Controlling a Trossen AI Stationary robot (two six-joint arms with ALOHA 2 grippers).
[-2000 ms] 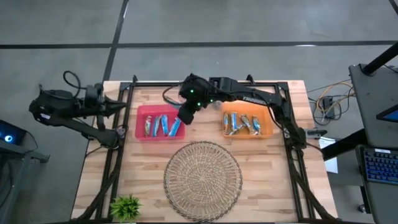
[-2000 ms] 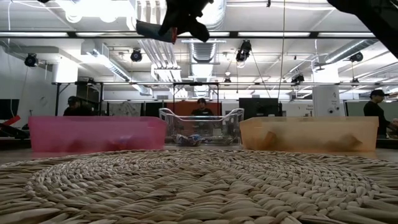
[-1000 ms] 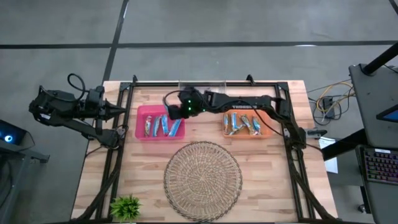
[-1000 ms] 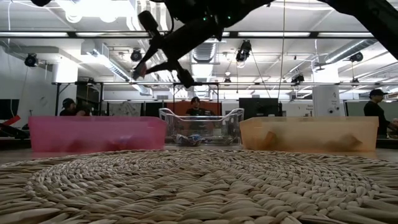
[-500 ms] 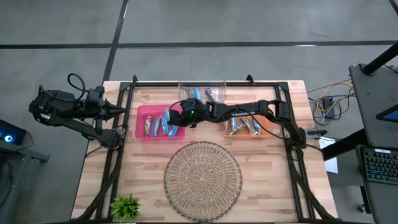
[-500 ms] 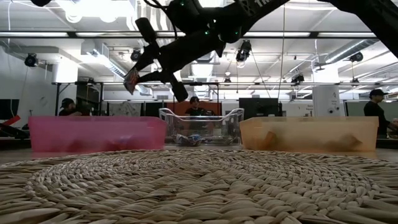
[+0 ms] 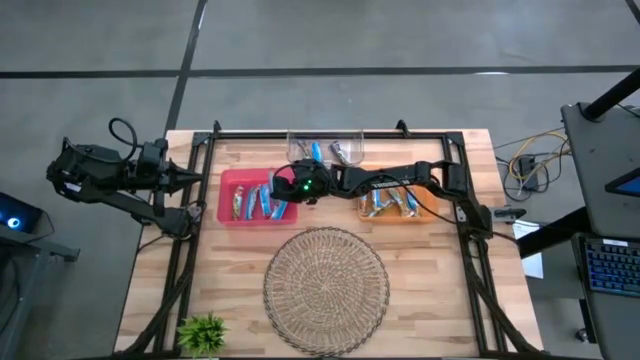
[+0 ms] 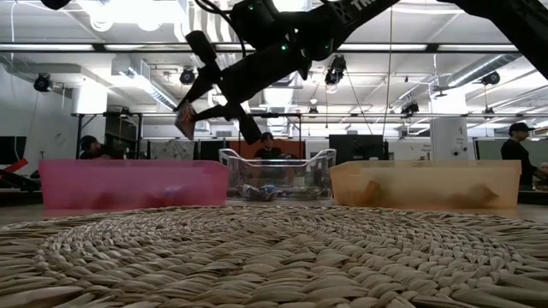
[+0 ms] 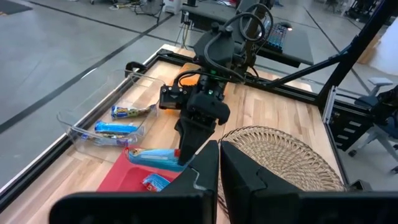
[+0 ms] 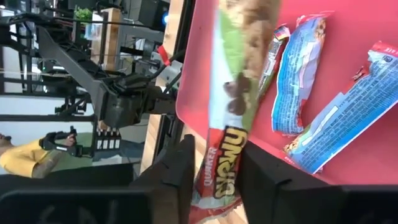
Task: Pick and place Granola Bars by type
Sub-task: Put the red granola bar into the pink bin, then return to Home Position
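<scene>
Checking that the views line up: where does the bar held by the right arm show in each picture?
High view: hidden under the right gripper, over the pink tray.
Low view: bar at the fingers, upper left, above the pink tray.
Left wrist view: blue bar at the fingers, over the pink tray.
Right wrist view: bar between the fingers.
Shared landmark: the pink tray.

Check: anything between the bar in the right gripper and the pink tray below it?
Nothing visible. The right gripper holds a Quaker granola bar directly above the pink plastic tray; only open air lies between. Blue-wrapped bars lie on the tray floor.
</scene>
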